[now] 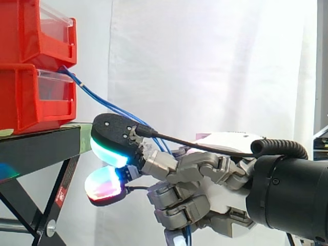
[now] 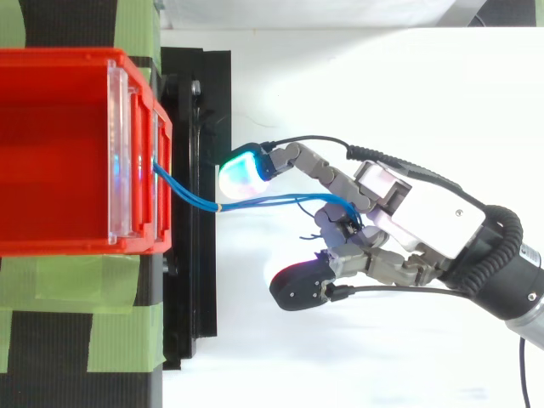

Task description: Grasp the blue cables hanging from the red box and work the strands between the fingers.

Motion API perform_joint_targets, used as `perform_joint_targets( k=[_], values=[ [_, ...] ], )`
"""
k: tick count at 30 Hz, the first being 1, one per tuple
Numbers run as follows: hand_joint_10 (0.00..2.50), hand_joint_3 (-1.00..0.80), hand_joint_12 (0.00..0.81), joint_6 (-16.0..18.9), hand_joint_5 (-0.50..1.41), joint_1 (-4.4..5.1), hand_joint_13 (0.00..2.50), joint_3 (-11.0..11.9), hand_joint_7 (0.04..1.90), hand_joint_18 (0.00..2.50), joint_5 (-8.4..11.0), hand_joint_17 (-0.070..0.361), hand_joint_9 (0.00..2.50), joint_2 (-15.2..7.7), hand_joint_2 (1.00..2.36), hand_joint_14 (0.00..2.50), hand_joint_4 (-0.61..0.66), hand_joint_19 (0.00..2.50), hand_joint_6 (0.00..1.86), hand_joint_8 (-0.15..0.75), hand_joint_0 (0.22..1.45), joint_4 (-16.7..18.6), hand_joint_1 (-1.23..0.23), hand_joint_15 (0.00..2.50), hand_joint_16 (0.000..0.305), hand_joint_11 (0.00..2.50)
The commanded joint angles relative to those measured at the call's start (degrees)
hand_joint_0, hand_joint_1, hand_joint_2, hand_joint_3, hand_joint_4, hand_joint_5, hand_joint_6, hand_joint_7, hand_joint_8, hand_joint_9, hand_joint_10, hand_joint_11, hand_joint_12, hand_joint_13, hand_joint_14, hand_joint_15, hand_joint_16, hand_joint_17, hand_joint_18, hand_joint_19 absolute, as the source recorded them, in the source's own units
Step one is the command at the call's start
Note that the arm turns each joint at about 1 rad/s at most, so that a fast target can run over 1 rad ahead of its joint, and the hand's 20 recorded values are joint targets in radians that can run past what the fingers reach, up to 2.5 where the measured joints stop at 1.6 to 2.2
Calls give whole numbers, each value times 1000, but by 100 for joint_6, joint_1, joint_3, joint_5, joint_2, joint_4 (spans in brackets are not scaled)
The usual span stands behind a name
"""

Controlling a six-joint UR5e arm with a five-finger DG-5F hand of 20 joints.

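Nearest the side camera, your hand (image 1: 215,174) has its grey jointed fingers curled round the blue cables (image 2: 255,202). Two outstretched fingers (image 2: 297,161) flank the strands. From above you see the thin, glossy cables curve into the palm. From the side they slope down from the lower red bin (image 1: 31,97), emerging just under the upper red bin (image 1: 31,31). The bins stand on a black stand (image 1: 36,148) patched with green tape (image 2: 119,280), with the white curtain (image 1: 205,61) behind.

White curtain (image 1: 205,61) behind a black stand (image 1: 36,148) with strips of green tape (image 2: 119,280)
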Motion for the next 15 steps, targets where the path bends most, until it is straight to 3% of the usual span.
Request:
perform_joint_targets(
  k=[1,15],
  values=[
    [2500,-1000,518,0,-134,-8,1537,-7,1029,1849,0,137,1094,0,1000,2500,231,849,11,443,755,-35,-527,1619,61,2500],
    [2500,-1000,523,0,-140,1,1525,-7,1028,1834,0,137,1089,-9,1000,2500,234,833,11,448,758,-474,-523,1617,61,2500]
  ],
)
